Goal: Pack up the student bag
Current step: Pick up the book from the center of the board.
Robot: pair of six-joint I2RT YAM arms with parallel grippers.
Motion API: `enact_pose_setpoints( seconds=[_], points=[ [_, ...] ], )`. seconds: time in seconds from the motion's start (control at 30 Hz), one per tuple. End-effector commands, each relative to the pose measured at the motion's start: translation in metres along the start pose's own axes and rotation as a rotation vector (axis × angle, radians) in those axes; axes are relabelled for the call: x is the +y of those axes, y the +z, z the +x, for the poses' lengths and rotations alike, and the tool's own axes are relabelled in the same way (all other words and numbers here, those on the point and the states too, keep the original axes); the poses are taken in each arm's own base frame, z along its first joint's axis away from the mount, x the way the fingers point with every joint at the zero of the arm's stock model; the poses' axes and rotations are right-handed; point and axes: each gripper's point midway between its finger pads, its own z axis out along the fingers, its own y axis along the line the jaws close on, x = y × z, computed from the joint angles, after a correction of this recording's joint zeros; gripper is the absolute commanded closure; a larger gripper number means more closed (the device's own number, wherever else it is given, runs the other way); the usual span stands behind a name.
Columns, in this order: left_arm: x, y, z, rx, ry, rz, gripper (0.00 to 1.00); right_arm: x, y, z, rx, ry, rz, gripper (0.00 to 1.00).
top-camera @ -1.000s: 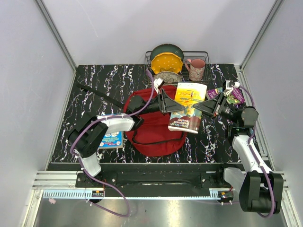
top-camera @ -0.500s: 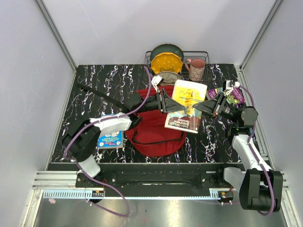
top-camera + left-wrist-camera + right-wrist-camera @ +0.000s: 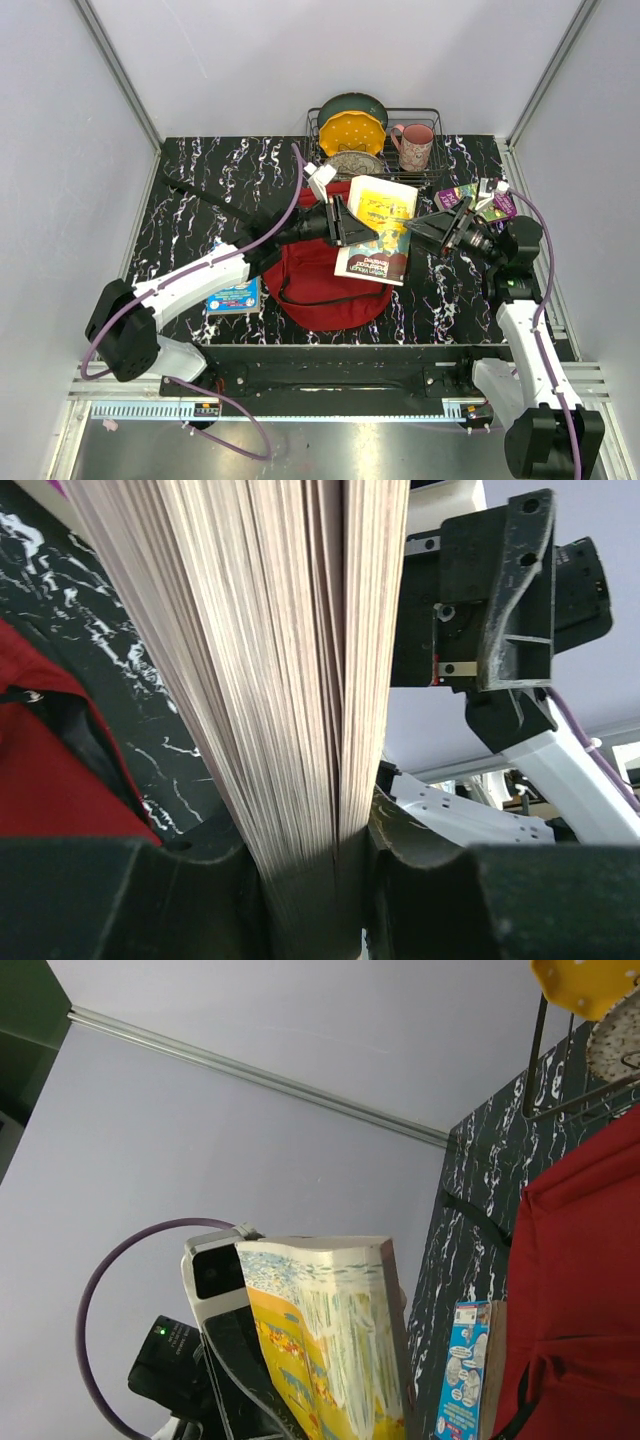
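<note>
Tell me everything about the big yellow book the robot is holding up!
The book is a thick paperback with a yellow picture cover and a darker band with writing at its near end. Its pale page edges fan out a little. It is closed, lifted off the table and tilted, hanging over the right side of the red bag. The left gripper pinches its left edge, with the pages squeezed between both fingers. Nothing else clearly touches it.
</note>
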Motion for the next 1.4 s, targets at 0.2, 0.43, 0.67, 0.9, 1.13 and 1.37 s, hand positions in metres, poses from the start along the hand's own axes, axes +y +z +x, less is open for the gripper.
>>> enact_pose_setpoints(
  seconds=[0.2,0.43,0.67,0.9,1.13,1.37],
  points=[
    [-0.023,-0.007,-0.036,-0.129,0.058,0.054,0.97,0.011,0.004,0.016,0.036,-0.082,-0.028,0.13],
    [-0.053,-0.012,-0.040,-0.146,0.062,0.203,0.96,0.001,0.009,0.021,0.058,-0.072,-0.037,0.10],
    [-0.058,-0.014,-0.040,-0.153,0.060,0.263,0.96,0.010,0.014,0.027,0.097,-0.084,-0.097,0.07],
    [-0.059,-0.014,-0.041,-0.169,0.040,0.302,0.96,0.025,0.018,0.037,0.147,-0.065,-0.214,0.08],
    [-0.053,-0.016,-0.042,-0.181,0.036,0.284,0.81,0.026,0.020,0.039,0.146,-0.063,-0.236,0.83],
    [-0.044,-0.024,-0.049,-0.206,0.066,0.224,0.32,0.020,0.022,0.042,0.196,-0.093,-0.192,1.00]
  ],
)
